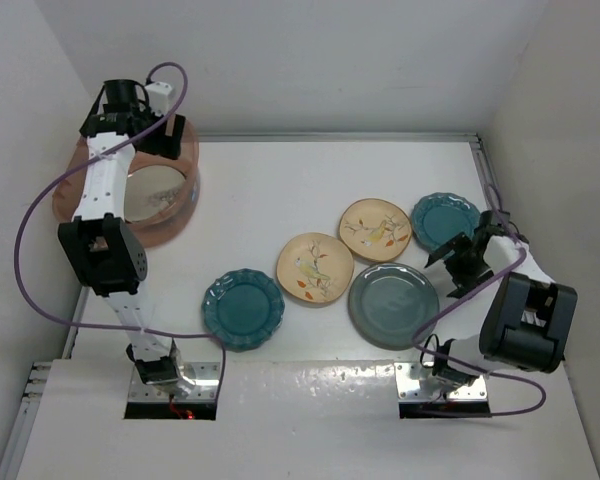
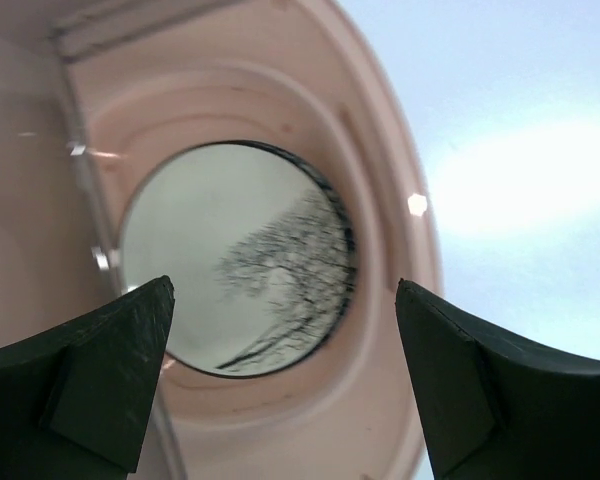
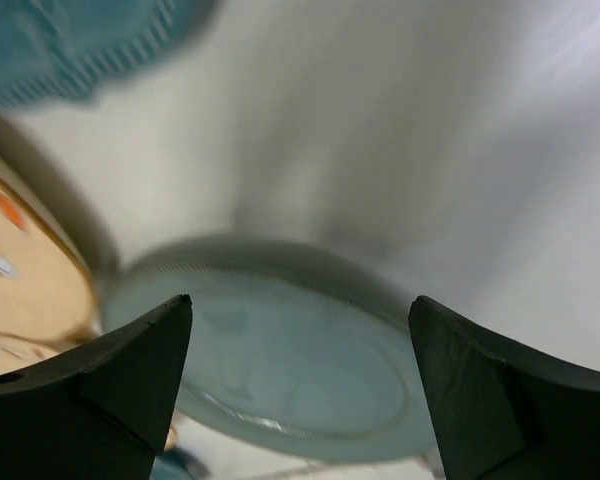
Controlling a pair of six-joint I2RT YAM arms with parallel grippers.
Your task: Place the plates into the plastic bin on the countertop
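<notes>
Top external view, left to right: left gripper [image 1: 168, 135] over the plastic bin [image 1: 180, 225] at upper left, five plates [image 1: 314, 268] mid-frame on the countertop [image 1: 280, 180], right gripper [image 1: 458, 265] by the grey-green plate [image 1: 393, 305]; in wrist views, both fingers spread, empty, a dark-rimmed plate [image 2: 240, 250] flat inside the bin; probably next, pinching that grey-green rim.

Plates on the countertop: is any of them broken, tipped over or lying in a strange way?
Nothing stands out. The five plates on the countertop lie flat and look whole. A sixth plate lies flat inside the plastic bin.
</notes>
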